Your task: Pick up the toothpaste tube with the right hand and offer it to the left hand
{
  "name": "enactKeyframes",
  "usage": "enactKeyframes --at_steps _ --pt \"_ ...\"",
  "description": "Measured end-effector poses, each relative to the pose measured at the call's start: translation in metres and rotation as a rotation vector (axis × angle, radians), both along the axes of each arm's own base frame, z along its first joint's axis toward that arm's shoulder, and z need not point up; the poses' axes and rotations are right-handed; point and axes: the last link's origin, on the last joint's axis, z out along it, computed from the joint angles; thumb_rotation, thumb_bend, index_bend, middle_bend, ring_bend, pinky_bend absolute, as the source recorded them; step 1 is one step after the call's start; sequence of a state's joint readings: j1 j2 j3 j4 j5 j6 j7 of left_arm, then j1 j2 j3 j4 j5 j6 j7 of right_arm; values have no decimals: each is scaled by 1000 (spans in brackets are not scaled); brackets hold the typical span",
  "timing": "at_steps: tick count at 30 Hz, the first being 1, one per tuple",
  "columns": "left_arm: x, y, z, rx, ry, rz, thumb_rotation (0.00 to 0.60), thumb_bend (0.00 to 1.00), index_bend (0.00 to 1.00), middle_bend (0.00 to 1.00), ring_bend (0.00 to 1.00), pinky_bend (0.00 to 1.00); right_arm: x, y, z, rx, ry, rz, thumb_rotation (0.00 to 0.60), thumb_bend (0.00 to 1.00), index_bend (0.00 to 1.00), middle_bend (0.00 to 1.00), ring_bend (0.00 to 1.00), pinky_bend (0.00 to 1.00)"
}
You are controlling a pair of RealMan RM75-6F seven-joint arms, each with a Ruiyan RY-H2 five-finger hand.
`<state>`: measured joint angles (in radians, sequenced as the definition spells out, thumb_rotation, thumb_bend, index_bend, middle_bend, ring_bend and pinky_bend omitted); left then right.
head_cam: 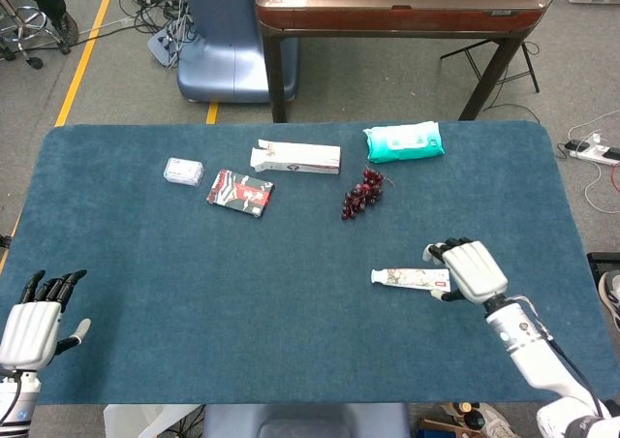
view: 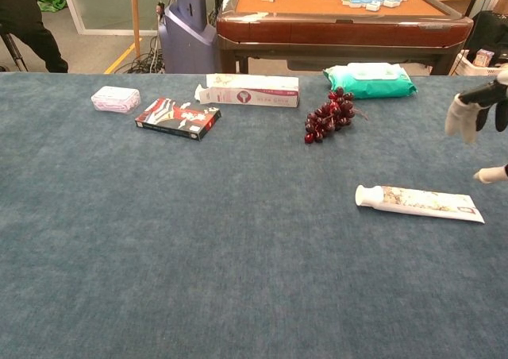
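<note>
toothpaste tube (head_cam: 411,279) lay flat on blue table (head_cam: 291,312), near right. right hand (head_cam: 469,268) hovered above its right end, fingers apart, empty. left hand (head_cam: 34,317) sat near-left, open, empty.

In your chest view, the right hand (view: 481,119) is cut off by the right edge. In your head view the far right end of the toothpaste tube (head_cam: 407,278) shows between its fingers and thumb. The left hand (head_cam: 34,322) shows only there, with its arm cut off.
</note>
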<state>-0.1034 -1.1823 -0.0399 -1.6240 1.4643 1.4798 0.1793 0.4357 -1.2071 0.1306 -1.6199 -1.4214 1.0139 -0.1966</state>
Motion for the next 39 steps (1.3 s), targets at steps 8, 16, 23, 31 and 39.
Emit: enactKeyframes --at_steps 8,16,23,31,39 --pt "1 -4 2 7 -8 -7 600 246 186 224 219 47 3 -27 -36 78 47 5 600 178 400 475 359 399" --pt "1 -6 1 2 -12 -1 600 246 186 224 219 47 6 -35 -60 128 98 4 600 191 400 475 359 399" --pt "0 -6 -1 -3 -17 0 600 246 186 224 219 47 6 -39 -71 147 148 9 600 215 405 475 359 399" --pt "-4 -9 -1 1 -22 10 600 246 186 223 219 47 4 -40 -80 163 185 1 600 231 410 478 359 399" --pt "-6 -10 -1 2 -27 14 600 246 186 223 219 47 3 -41 -85 156 204 4 600 252 423 489 359 399"
